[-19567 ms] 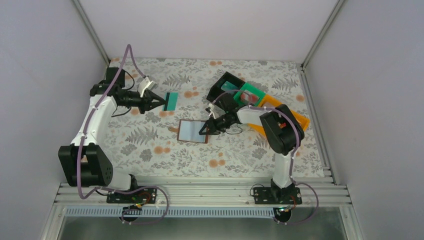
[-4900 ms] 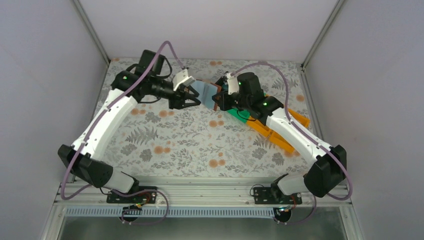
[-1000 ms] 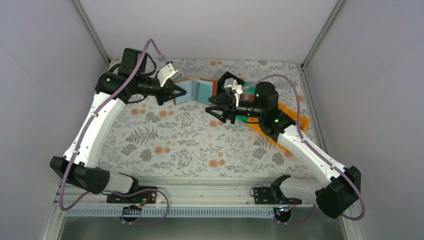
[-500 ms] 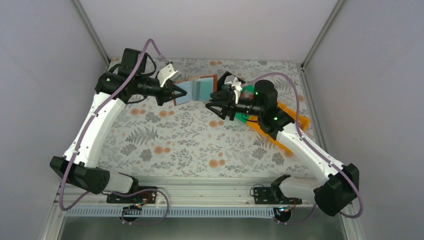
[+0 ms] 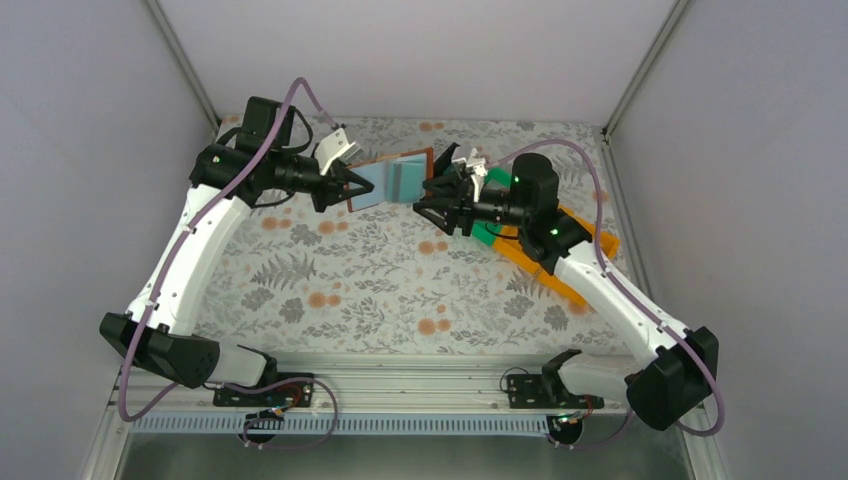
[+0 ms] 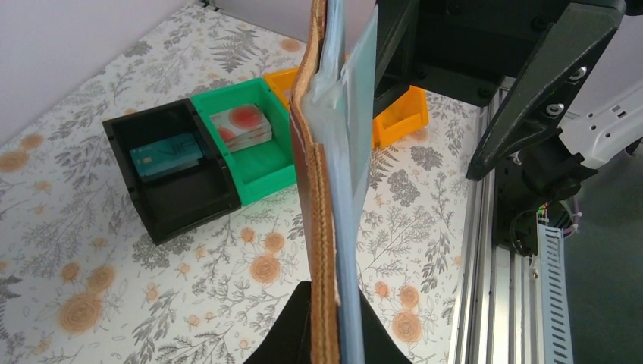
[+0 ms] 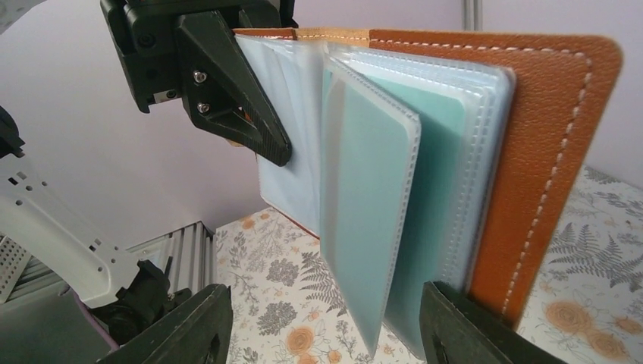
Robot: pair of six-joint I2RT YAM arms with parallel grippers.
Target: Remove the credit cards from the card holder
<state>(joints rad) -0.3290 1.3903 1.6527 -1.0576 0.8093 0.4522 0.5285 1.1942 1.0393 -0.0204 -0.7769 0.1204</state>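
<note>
With left gripper [image 5: 349, 190] pinched shut on card holder [image 5: 393, 179], holds it fanned open in the air above worktop [image 5: 400, 290]. Straddles the sleeves with right gripper [image 5: 428, 193], spread and empty. Mid-extraction, seemingly; next needs closing on teal credit card [image 7: 443, 167] alone, pulling straight out.

The card holder [image 7: 557, 152] stands upright and open close to the lens, with its brown stitched cover at the right of the view and its clear sleeves [image 7: 364, 197] fanned out towards the left. A teal card [image 7: 440, 152] shows through the rear sleeves. The black left pincer [image 7: 265, 144] reaches in from the upper left and clamps the holder's far edge. The right pincer [image 7: 324, 303] has its two fingers wide apart at the bottom, gripping nothing, with the holder's lower edge just above the gap. The floral surface [image 7: 280, 296] lies below.
</note>
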